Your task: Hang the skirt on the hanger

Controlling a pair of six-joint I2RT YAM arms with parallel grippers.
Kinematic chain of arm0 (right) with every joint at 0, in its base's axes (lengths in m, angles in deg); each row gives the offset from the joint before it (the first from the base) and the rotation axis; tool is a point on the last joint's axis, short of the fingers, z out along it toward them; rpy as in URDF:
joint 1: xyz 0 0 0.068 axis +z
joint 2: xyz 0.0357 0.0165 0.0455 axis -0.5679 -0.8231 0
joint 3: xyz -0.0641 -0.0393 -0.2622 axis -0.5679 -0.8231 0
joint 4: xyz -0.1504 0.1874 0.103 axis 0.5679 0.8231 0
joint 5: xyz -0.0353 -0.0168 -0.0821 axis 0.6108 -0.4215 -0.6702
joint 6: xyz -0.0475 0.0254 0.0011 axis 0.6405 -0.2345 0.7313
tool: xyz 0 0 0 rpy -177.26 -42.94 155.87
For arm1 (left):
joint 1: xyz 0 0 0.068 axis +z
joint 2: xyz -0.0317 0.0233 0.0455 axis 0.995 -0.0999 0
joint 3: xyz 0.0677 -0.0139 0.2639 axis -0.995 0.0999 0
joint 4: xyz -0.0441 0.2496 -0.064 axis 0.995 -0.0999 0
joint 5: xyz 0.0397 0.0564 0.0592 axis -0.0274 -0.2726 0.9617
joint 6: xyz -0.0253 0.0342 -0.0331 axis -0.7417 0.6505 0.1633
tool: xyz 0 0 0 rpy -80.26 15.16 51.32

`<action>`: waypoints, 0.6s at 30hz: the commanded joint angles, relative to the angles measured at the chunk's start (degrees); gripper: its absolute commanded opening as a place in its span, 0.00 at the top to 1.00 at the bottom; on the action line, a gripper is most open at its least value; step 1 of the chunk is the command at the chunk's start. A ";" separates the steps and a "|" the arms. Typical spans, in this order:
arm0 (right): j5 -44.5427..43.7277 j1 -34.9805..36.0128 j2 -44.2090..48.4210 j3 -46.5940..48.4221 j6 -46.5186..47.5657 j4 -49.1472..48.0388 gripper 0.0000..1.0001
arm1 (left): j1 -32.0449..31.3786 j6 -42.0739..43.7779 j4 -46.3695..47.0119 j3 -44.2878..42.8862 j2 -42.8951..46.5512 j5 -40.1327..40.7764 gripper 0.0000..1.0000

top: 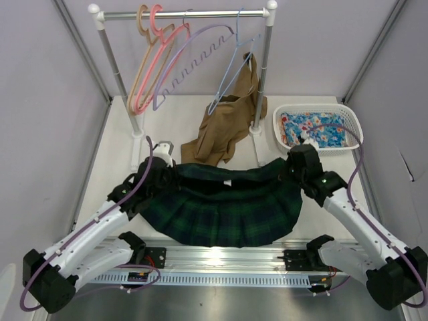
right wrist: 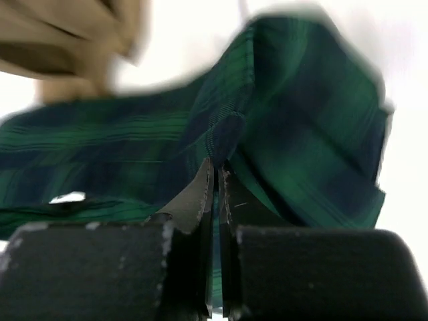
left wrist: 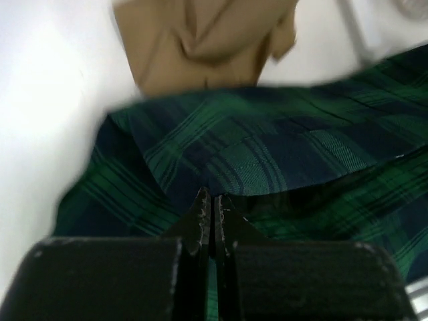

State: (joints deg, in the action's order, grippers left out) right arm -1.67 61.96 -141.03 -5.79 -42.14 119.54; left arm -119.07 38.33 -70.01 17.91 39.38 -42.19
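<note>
My arms stretch forward from the desk's (top: 170, 127) near edge, elbows low, with the left pincer (top: 162, 166) and right pincer (top: 295, 162) each clamped on an end of the skirt (top: 227, 207) at mid-desk. Wrist views show plaid pinched between closed jaws; only the top view shows the hanger (top: 194, 50) on the far rail (top: 200, 14). Green-navy pleats fan toward the near edge.

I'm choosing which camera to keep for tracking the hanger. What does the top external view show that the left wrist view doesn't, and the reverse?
Only the top external view: the lavender hanger on the rail, the basket with floral cloth, and the right gripper pinching one end of the skirt. Only the left wrist view: a close look at the left gripper, shut on plaid fabric. Both: the skirt and the tan garment.
</note>
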 commanded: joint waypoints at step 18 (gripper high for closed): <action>5.09 -4.33 -1.07 -14.83 -5.01 -9.86 0.45 | 2.55 -9.46 18.01 11.07 -8.58 -12.55 0.82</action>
State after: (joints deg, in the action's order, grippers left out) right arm 3.92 57.61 -143.28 -23.42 -47.73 109.92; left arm -116.93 29.26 -54.12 32.10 28.67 -54.13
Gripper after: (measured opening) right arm 0.528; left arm 0.152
